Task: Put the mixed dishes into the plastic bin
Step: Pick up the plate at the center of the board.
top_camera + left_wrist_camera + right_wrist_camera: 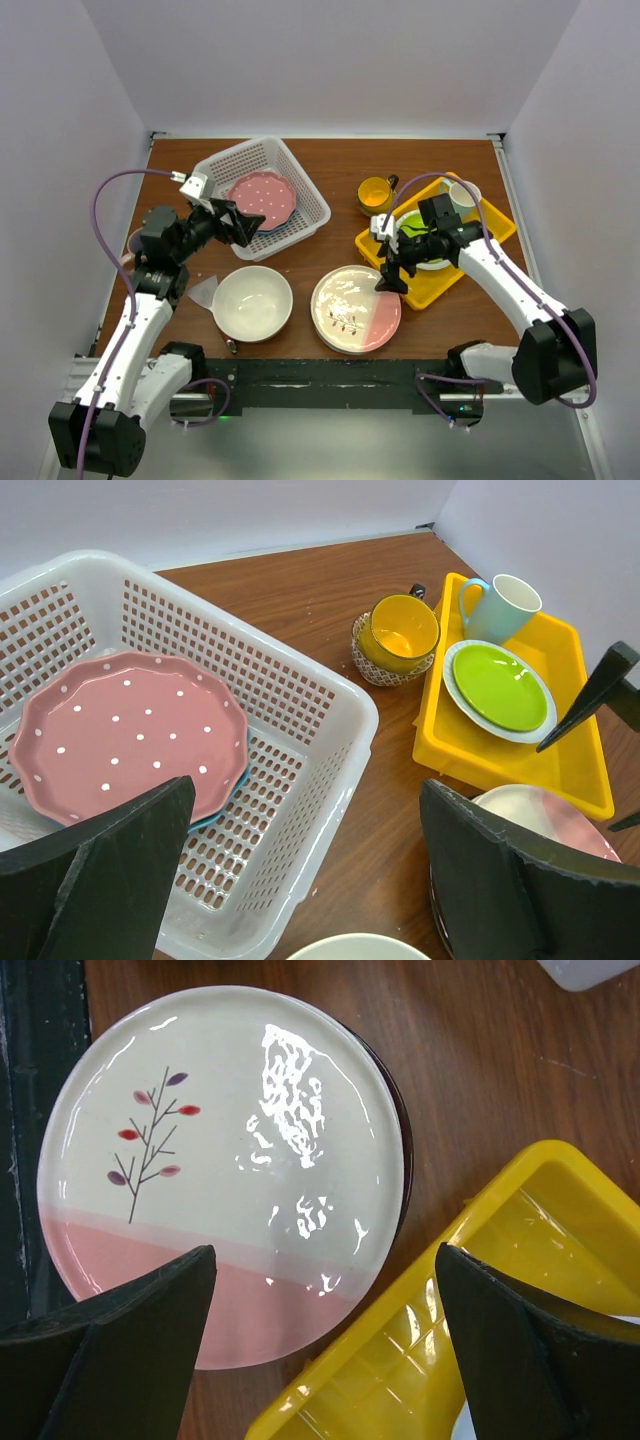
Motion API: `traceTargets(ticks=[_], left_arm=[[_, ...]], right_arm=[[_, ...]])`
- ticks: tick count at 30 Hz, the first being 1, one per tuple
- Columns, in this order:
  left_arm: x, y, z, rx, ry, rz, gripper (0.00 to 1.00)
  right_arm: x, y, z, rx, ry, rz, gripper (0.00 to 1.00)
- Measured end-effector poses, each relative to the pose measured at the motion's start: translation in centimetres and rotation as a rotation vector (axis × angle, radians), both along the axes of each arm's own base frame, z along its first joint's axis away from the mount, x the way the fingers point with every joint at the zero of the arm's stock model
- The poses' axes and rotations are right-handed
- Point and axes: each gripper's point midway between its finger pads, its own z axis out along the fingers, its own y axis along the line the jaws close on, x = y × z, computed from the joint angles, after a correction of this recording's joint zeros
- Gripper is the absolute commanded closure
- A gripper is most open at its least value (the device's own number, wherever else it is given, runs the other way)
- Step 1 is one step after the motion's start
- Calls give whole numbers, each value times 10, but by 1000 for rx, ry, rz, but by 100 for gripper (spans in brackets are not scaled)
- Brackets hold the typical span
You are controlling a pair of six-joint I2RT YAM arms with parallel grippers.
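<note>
Edge of a blue plate (pixel 230 802) shows under the pink dotted plate (pixel 262 197), in the bin (pixel 306 198) upper left; cream-pink plate (pixel 356 308), twig-painted, sits lower centre. Both gape empty, left gripper (pixel 305 785) and right gripper (pixel 325 1250).

White-shelled left arm (pixel 130 335) and right arm (pixel 503 272), black joint housings, looping purple cables (pixel 96 205), matte black wedge-shaped end effector fingers (pixel 110 1350), black bases

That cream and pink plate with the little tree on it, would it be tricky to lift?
The plate is probably slippery: its glaze throws bright glare. It looks rigid and likely breakable, like ceramic. It lies flat, apparently atop a dark dish, so the fingers would likely need to catch its edge.
</note>
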Motion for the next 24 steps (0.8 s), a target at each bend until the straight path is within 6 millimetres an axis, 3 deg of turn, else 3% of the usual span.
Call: traceTargets(ticks=[5, 12, 19, 24], left_arm=[[0, 0, -1, 0, 2, 0, 0], [0, 0, -1, 1, 2, 0, 0], [0, 0, -1, 1, 3, 0, 0], [0, 0, -1, 1, 3, 0, 0]], right_arm=[[7, 3, -13, -9, 55, -42, 16], [17, 5, -32, -31, 146, -114, 40], [26, 3, -42, -61, 177, -181, 52], [31, 2, -44, -71, 172, -211, 55]])
